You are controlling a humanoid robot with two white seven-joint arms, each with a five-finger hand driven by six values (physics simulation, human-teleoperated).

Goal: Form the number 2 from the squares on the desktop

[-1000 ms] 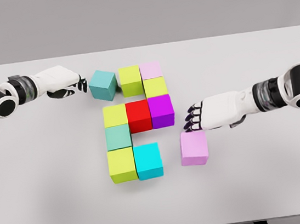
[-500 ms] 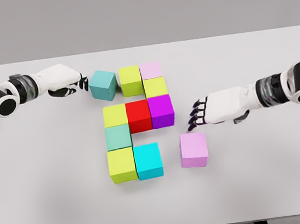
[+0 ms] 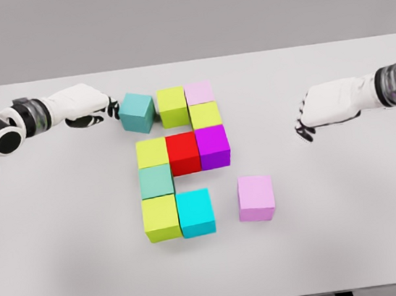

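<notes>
Coloured cubes lie on the white table (image 3: 355, 229). A teal cube (image 3: 136, 112) sits slightly askew at the top left, beside a lime cube (image 3: 173, 106) and a pale pink cube (image 3: 199, 92). Below come a lime cube (image 3: 205, 115), then a row of yellow-green (image 3: 152, 152), red (image 3: 182, 152) and magenta (image 3: 213, 146). A teal-green cube (image 3: 156, 181), a lime cube (image 3: 160, 217) and a cyan cube (image 3: 195, 212) follow. A lilac cube (image 3: 256, 197) stands apart at the lower right. My left hand (image 3: 109, 107) touches the teal cube's left side, holding nothing. My right hand (image 3: 303, 128) hovers far right, fingers curled down.
My right hand has pulled away from the lilac cube, up and to the right. My left hand has nudged the teal cube slightly right toward the lime cube.
</notes>
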